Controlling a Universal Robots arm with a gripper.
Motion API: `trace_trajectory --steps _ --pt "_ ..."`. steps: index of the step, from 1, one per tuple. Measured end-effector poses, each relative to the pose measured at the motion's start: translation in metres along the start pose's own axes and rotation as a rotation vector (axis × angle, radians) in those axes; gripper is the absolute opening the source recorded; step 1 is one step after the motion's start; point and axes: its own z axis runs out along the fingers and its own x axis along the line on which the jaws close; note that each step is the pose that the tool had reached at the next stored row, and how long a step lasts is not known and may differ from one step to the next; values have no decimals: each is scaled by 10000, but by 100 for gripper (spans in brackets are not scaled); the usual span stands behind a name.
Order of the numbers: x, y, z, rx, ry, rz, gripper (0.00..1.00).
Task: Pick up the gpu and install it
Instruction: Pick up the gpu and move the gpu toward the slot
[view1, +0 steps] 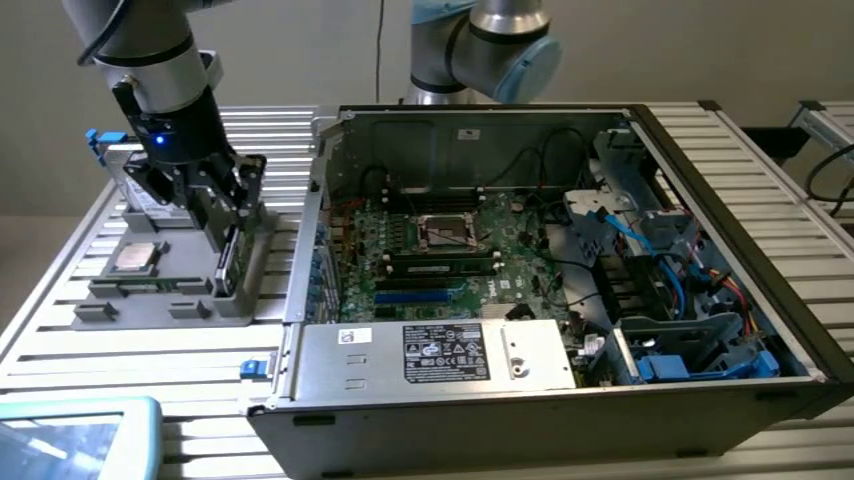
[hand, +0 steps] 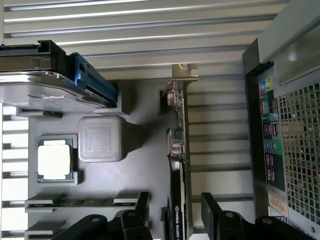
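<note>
The gripper (view1: 224, 228) hangs low over a grey tray (view1: 160, 312), jaws wide, one finger on each side of the gpu (view1: 227, 265) with a gap showing on both; the card stands on edge in the tray directly under the tool, its metal bracket at the end away from the fingers; a processor chip (view1: 134, 257) and a blue-clipped drive (hand: 45, 85) sit to one side of the tool, the open computer case (view1: 534, 400) to the other; all rests on a slatted metal table (view1: 54, 330); behind, a plain grey wall (view1: 294, 50).
</note>
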Motion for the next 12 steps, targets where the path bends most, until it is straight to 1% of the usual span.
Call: trace_trajectory --steps 3,5,7,11,12 --pt "-4 -5 55 -20 3 -2 54" --pt "-8 -15 90 -65 5 -5 54" --pt "-10 -27 119 -125 11 -6 54" --pt "-16 -53 174 -293 21 -11 54" --pt "-17 -55 191 -325 21 -12 54"
